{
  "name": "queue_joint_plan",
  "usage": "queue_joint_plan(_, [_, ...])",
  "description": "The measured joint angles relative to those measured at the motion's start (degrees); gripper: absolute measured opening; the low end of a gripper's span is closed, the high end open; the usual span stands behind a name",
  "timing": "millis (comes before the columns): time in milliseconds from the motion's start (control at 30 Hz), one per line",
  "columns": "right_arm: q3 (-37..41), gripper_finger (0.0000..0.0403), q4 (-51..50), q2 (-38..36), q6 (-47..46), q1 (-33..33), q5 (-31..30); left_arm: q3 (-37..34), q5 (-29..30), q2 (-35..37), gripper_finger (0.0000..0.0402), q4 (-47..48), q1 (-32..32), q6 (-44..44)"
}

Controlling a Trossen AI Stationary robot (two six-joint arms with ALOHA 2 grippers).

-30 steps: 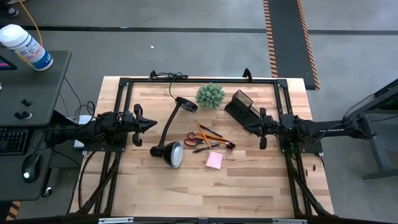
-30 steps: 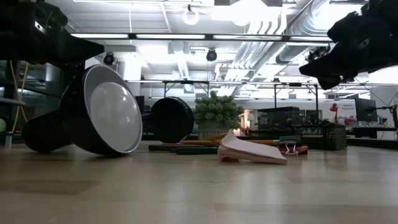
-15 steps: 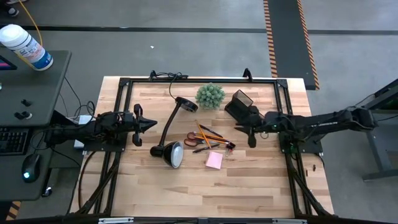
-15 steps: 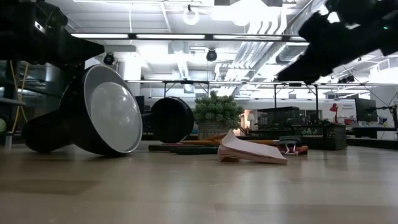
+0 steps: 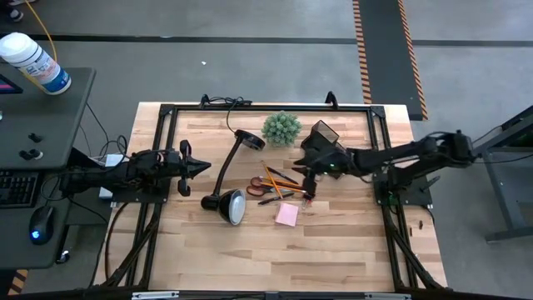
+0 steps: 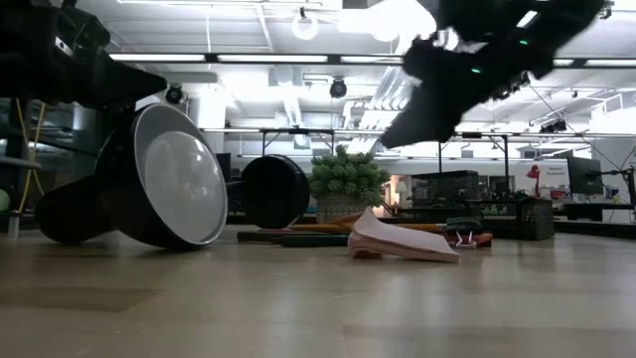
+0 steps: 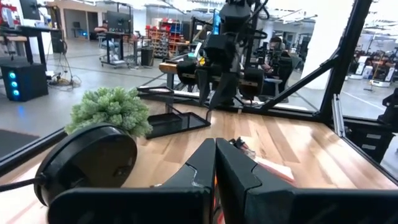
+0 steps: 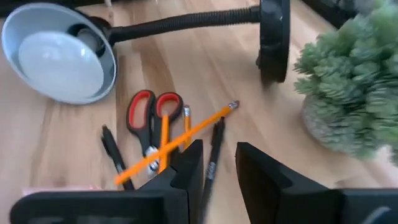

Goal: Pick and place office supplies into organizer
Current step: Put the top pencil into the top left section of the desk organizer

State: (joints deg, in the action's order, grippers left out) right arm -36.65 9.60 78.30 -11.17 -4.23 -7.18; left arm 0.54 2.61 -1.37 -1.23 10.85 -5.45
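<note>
**Right arm reaches over the scattered supplies**

Your right gripper (image 5: 309,177) hangs above the table with its jaws parted and nothing between them. Straight ahead of the jaws lie the scissors (image 8: 148,117), with two orange pencils (image 8: 180,137) crossed over them and dark pens (image 8: 213,149) alongside. Beyond these lie the toppled lamp (image 8: 59,55) and, off to one side, the plant (image 8: 348,93). The sticky pad (image 5: 287,215) and the binder clip (image 5: 309,197) lie beside the gripper, on the table. The organizer (image 5: 324,138) sits behind the gripper, beside the arm, near the plant. Your left gripper (image 5: 200,167) waits at the table's far side, jaws pressed shut and empty.
</note>
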Motion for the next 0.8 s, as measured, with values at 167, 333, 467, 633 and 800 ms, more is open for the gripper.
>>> queue_joint_plan(167, [-9.3, 0.0087, -10.2, 6.2, -9.0, -0.3, 0.1, 0.0, 0.0, 0.0, 0.0001, 0.0, 0.0, -1.0])
queue_joint_plan(333, [-16.8, 0.0087, -16.0, 11.5, -15.8, -0.3, 0.1, 0.0, 0.0, 0.0, 0.0001, 0.1, 0.0, -2.3])
queue_joint_plan(467, [-21.1, 0.0087, -18.3, 14.9, -15.8, -0.2, 0.6, 0.0, 0.0, 0.0, 0.0001, 0.1, 0.0, -2.3])
queue_joint_plan(633, [-25.5, 0.0087, -20.8, 17.5, -13.9, -0.2, 6.8, 0.0, 0.0, 0.0, 0.0001, 0.1, 0.0, -2.3])
queue_joint_plan(800, [-28.9, 0.0087, -22.3, 18.5, -17.6, -0.2, 17.4, 0.0, -0.9, 0.0, 0.0001, 0.1, 0.0, -2.4])
